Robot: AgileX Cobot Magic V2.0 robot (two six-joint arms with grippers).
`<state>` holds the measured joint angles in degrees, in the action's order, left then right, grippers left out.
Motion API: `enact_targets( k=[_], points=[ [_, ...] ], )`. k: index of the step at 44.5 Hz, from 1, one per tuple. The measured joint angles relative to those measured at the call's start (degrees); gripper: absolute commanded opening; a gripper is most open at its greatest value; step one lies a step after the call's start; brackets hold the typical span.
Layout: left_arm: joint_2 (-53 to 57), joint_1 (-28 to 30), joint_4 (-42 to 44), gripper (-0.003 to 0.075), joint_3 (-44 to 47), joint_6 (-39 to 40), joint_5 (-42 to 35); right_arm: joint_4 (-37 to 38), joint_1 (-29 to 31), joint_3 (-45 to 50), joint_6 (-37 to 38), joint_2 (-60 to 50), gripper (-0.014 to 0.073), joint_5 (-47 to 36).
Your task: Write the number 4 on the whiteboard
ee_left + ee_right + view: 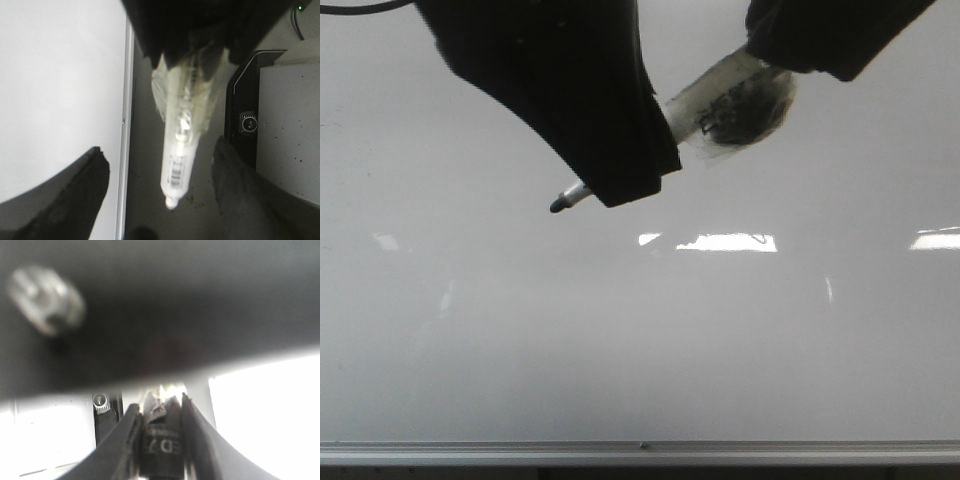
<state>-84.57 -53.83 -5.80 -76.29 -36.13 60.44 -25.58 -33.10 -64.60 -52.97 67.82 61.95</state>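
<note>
Overhead, the left tool (pixel 620 185) hung above the whiteboard (pixel 640 340), a dark mass reaching in from the board's far edge. A white marker (pixel 695 105) ran slantwise under it, its dark uncapped tip (pixel 558 206) poking out past the tool toward the board's left side. In the left wrist view the marker (pixel 179 150), wrapped partly in clear tape or film, lay between the two black fingers (pixel 65 200), which stood well apart from its barrel; how the pen was fixed higher up was hidden in shadow. So the left tool's fingers looked spread, letting go of the pen.

The right tool (pixel 760 60) came in from the far right corner and met the marker's other end, where a dark smudged wad of film (pixel 745 110) bulged around it. The right wrist view showed that tool's two fingers (pixel 127 440) pressed against a black cap-like piece (pixel 160 440) bearing pale lettering, clamped snugly on both sides.

The board's surface was bare and glossy, with bright light reflections (pixel 725 242) across its middle; no drawn 4 could be seen. A silver rail (pixel 640 452) ran along the near edge.
</note>
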Motion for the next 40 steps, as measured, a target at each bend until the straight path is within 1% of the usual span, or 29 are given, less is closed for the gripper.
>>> enact_targets(
  k=[6, 12, 18, 24, 30, 33, 40],
  points=[
    [3.5, 1.8, 0.1, 0.048, 0.0, 3.2, 1.3, 3.0, 0.0, 0.0, 3.8, -0.5, -0.0056, 0.0],
    [7.0, 5.8, 0.1, 0.048, 0.0, 6.7, 2.4, 5.6, 1.6, 0.0, 11.0, -3.2, -0.0056, 0.3],
    [11.0, 11.0, 0.3, 0.048, 0.0, 11.6, 2.6, 8.7, 5.7, 0.0, 19.8, -7.3, -0.0056, 0.7],
    [15.0, 15.5, 0.3, 0.048, 0.7, 15.9, 2.4, 9.7, 12.2, 1.2, 26.8, -12.2, -0.0056, 0.7],
    [20.3, 19.3, 0.4, 0.0481, 4.8, 18.9, 0.5, 9.8, 18.7, 5.6, 29.9, -17.3, -0.0056, -1.0],
    [23.1, 21.0, 0.4, 0.048, 8.0, 20.2, -0.7, 9.8, 20.9, 8.1, 30.9, -19.6, -0.0056, -2.8],
    [29.3, 22.9, 0.4, 0.048, 15.1, 21.5, -3.7, 9.8, 22.6, 13.6, 32.9, -24.2, -0.0063, -8.0]
  ],
)
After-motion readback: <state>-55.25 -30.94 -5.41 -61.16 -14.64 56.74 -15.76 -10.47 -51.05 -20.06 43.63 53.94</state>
